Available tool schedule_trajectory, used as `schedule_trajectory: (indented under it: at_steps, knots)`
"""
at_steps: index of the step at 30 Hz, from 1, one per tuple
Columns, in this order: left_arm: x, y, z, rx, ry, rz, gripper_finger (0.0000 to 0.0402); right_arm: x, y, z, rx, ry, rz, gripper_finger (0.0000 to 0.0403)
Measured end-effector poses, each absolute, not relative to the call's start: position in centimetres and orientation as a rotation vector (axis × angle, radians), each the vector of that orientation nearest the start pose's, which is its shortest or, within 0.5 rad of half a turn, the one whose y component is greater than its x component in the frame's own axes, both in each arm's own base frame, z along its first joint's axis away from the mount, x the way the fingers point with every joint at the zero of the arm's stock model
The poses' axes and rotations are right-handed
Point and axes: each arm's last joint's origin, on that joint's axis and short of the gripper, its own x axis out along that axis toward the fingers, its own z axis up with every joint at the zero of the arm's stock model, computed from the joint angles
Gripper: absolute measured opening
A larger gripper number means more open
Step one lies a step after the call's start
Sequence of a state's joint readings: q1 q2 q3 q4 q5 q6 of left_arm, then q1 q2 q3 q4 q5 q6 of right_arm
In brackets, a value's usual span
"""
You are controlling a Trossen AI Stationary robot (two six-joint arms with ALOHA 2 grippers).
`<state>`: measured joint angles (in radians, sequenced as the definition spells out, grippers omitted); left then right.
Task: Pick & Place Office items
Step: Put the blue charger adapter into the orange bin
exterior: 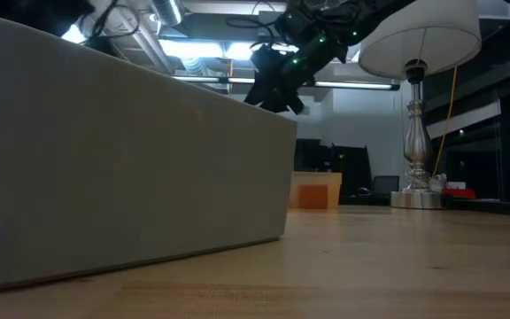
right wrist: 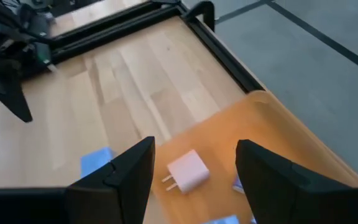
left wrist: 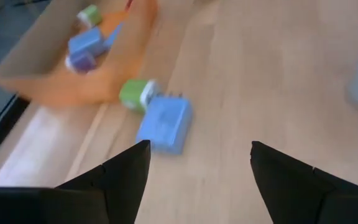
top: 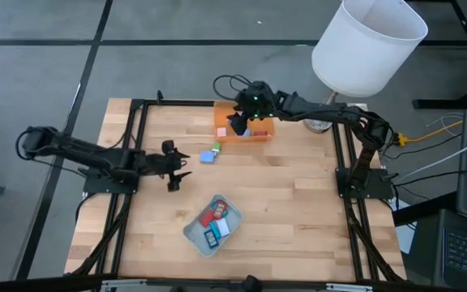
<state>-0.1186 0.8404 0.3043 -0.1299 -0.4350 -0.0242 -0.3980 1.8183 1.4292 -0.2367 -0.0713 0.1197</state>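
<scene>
Blue block (top: 207, 156) and green block (top: 216, 148) sit loose mid-frame beside my spread, empty left gripper (top: 176, 169). Right gripper (top: 241, 123), parted and empty, hovers over the orange tray (top: 259, 137) holding a pink block (right wrist: 188, 171). Grey tray (top: 191, 233), lower centre, holds several; I judge it partway.

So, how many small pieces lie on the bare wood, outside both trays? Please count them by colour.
blue block: 1
green block: 1
Total: 2
</scene>
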Motion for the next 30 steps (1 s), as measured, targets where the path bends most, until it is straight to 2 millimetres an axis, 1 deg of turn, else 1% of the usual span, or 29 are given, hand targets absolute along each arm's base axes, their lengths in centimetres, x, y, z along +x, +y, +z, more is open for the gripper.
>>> schedule_trajectory:
  at_steps: [5,9,13,16,18,22,26,30]
  knots:
    - [16.8,1.1,18.6,0.107,0.614,0.228,0.0295,38.5,-14.9,26.6,0.252,0.587,-0.329,0.0221]
    - [16.8,2.6,18.5,0.113,0.632,0.214,0.0317,38.7,-14.4,26.6,0.248,0.588,-0.316,0.0221]
    - [17.0,3.6,17.8,0.136,0.689,0.203,0.033,38.9,-13.9,26.6,0.245,0.589,-0.305,0.0221]
    - [17.6,4.3,16.9,0.172,0.737,0.21,0.0331,39.1,-13.5,26.7,0.24,0.585,-0.294,0.0221]
    - [18.0,4.7,16.3,0.167,0.75,0.202,0.033,39.2,-13.2,26.7,0.237,0.58,-0.286,0.0221]
    - [19.1,5.2,15.0,0.17,0.782,0.223,0.0327,39.4,-12.7,26.7,0.232,0.581,-0.273,0.0221]
    - [20.2,5.5,13.8,0.175,0.787,0.247,0.0327,39.4,-12.6,26.7,0.22,0.582,-0.266,0.0221]
    - [21.1,5.8,13.1,0.187,0.794,0.252,0.0327,39.4,-12.6,26.7,0.219,0.583,-0.237,0.0221]
